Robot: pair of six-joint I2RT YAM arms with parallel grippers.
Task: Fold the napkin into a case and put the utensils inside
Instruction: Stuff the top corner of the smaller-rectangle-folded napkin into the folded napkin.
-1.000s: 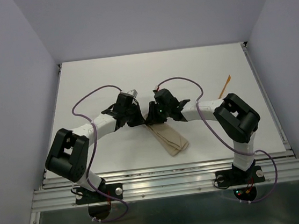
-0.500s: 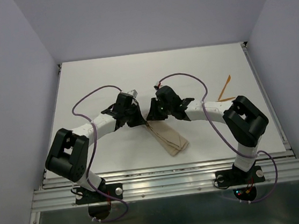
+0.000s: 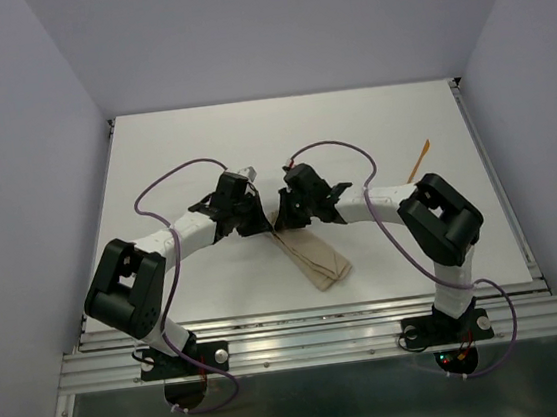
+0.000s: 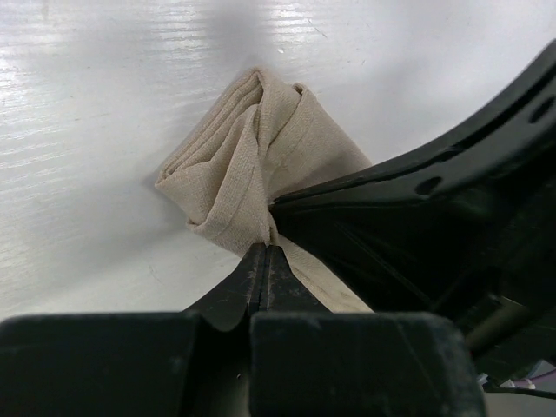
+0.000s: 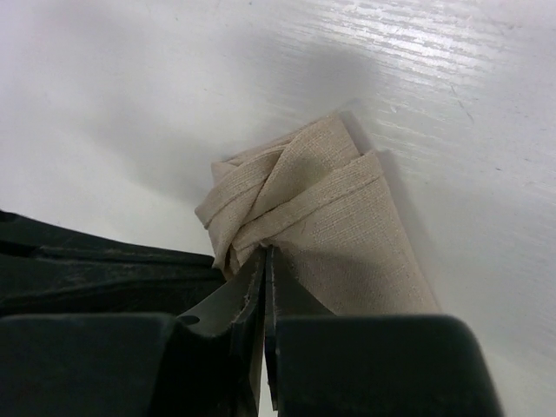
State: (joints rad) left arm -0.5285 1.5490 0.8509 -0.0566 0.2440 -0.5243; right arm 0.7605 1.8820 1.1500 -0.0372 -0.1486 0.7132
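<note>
**Top external view: both arms meet over the far end of the folded case**

Both arms rise from their bases at the near edge, elbows pushed outward and forearms angled inward. Their wrists almost touch at the middle of the desk (image 3: 201, 147). A purple cable (image 3: 188, 165) loops above each forearm.

The case (image 3: 316, 256) lies flat as a narrow tan oblong, running from between the two wrists back toward the near edge.

In the left wrist view the left fingers (image 4: 252, 278) are pressed together, with a bunched corner of cloth pinched at their tips. In the right wrist view the right fingers (image 5: 248, 300) are drawn in to a bare slit and nip the crossed folds at the same end.

The orange utensils (image 3: 418, 160) rest near the desk's right edge, well apart from the case, partly hidden by the right arm.
</note>
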